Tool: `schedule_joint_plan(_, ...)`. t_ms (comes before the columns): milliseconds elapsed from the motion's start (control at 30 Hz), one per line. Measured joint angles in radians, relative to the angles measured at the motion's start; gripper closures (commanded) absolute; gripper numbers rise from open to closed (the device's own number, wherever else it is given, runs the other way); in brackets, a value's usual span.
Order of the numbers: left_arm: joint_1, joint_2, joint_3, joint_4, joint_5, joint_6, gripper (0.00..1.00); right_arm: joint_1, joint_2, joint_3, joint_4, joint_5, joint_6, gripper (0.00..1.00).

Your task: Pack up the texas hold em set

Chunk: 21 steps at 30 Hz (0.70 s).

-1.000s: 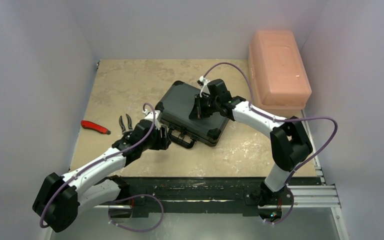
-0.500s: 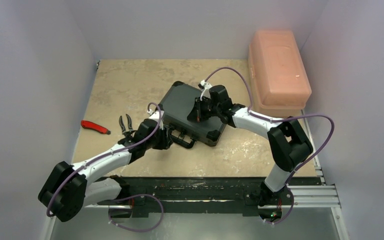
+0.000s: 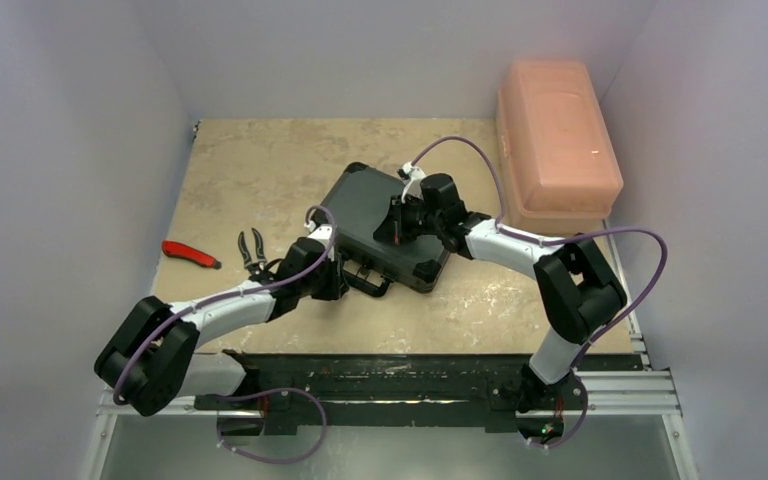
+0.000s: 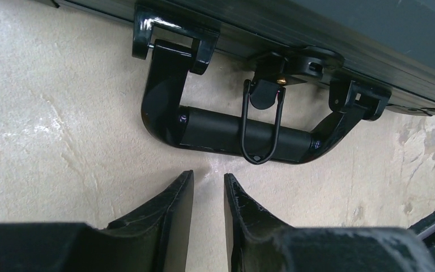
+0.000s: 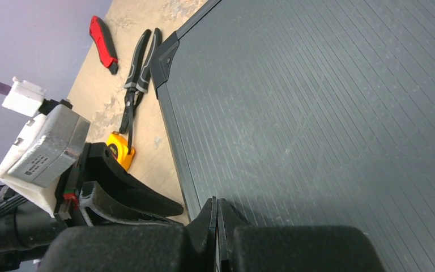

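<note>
While the left tool [image 4: 208,177] hangs low over the bench [image 4: 62,113], we see its two fingers a little apart with nothing between them, their tips just short of the handle [image 4: 238,136] of the black briefcase [image 3: 360,205]. That handle lies flat on the bench, folded out from the near edge of the case, and a latch [image 4: 263,93] with a thin wire loop hangs across its middle. The right tool [image 5: 216,203] is closed, its fingers pressed together and empty, right at the ribbed lid of the briefcase; we cannot tell whether it touches.

The briefcase sits closed near the centre of the bench, turned at an angle, so whatever it holds is hidden from us. Left of it lie black-handled pliers [image 5: 139,68], a red utility knife [image 5: 103,42] and, nearer the left arm, a yellow tape measure [image 5: 120,150]. At the far right corner stands a large pink plastic box [image 3: 558,130], lid on, contents hidden. A white module [image 5: 45,148] on the left wrist bears a small label, its print too small for us to read.
</note>
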Motion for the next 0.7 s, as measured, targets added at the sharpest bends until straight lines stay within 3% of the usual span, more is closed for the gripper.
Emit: schedule_joint_plan(700, -0.002, 0.109, 0.000, 0.114, 0.045, -0.012, 0.93, 0.000, -0.010, -0.048, 0.077, 0.001, 0.001, 1.00)
